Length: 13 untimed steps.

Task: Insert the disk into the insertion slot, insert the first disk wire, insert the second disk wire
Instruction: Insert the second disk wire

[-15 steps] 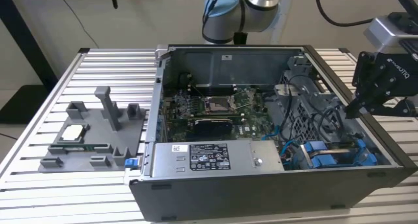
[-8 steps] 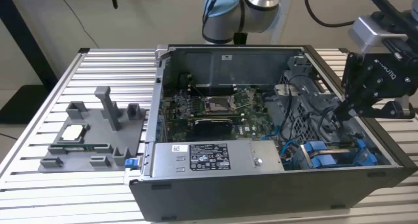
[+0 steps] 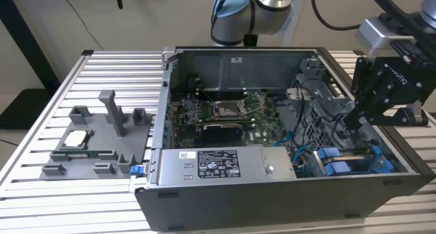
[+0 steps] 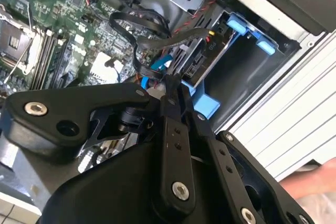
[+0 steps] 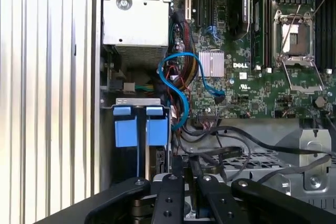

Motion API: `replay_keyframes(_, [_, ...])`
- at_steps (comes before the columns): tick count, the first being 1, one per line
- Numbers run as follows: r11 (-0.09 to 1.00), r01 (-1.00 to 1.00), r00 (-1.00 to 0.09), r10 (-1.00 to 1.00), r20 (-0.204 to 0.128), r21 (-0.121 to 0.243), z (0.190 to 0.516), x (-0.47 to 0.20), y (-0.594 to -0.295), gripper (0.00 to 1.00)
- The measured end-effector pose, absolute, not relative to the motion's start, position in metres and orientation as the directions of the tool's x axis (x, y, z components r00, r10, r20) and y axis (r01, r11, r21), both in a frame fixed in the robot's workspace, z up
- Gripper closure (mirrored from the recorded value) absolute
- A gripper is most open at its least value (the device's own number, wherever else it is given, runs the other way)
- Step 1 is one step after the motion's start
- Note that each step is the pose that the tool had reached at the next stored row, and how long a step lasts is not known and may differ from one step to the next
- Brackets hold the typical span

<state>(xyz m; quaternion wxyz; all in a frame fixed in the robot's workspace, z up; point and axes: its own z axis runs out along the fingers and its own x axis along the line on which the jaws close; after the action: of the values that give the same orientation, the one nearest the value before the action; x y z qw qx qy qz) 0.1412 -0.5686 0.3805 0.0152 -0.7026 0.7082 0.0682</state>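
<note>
One gripper hangs inside the open computer case, toward the exterior view's right at mid-height of the frame, just above the drive corner. Its fingers are drawn narrow, the tips almost meeting among the dark cables. I cannot tell whether they pinch anything.

The disk sits in the insertion slot at the lower right of the exterior view. Its two blue carrier tabs stand side by side at the bay's mouth. A blue cable loops from beside the bay across the green motherboard.

The case rests on a slatted bench. At the exterior view's left, a grey fixture tray lies on the bench, near the case but apart from it.
</note>
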Motion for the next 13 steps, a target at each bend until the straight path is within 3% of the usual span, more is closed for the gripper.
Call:
replay_keyframes(4, [0.003, -0.997, -0.012, -0.993, -0.119, 0.075, 0.3803, 0.1412, -0.5687, 0.84])
replay_keyframes(13, [0.006, -0.997, -0.012, -0.996, -0.084, 0.075, 0.3736, 0.1411, -0.569, 0.84])
